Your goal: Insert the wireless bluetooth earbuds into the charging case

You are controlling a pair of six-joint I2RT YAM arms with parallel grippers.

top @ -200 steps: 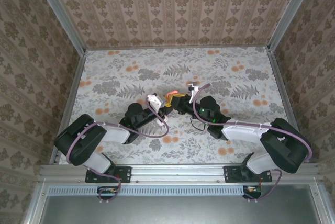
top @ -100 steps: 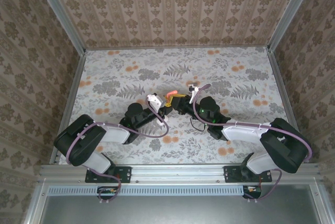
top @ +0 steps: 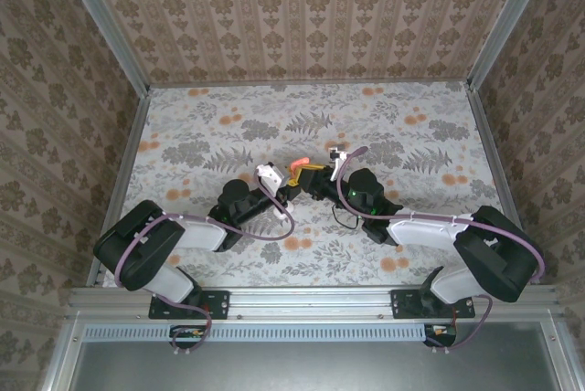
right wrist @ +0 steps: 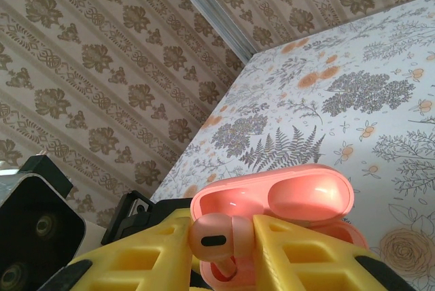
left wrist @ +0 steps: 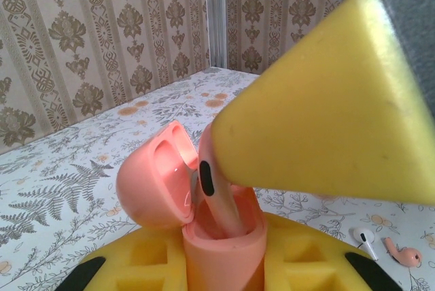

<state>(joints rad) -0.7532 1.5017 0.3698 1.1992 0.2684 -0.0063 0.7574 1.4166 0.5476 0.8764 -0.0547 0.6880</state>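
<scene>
Left end effector [left wrist: 224, 267]: yellow foam pads pressed together on the base of the case [left wrist: 156, 185], a glossy salmon-pink rounded shell with its hinged lid tipped open, over the floral-print table [left wrist: 68, 168]. Pink earbud [left wrist: 219, 192], a smooth stem with a dark oval spot, stood partly inside the case's well. Right end effector [right wrist: 221, 253]: yellow foam fingers pinched that earbud. Farther right on the table lay a small white earbud [left wrist: 363, 238] near a curved pink piece [left wrist: 404, 255], apart.
</scene>
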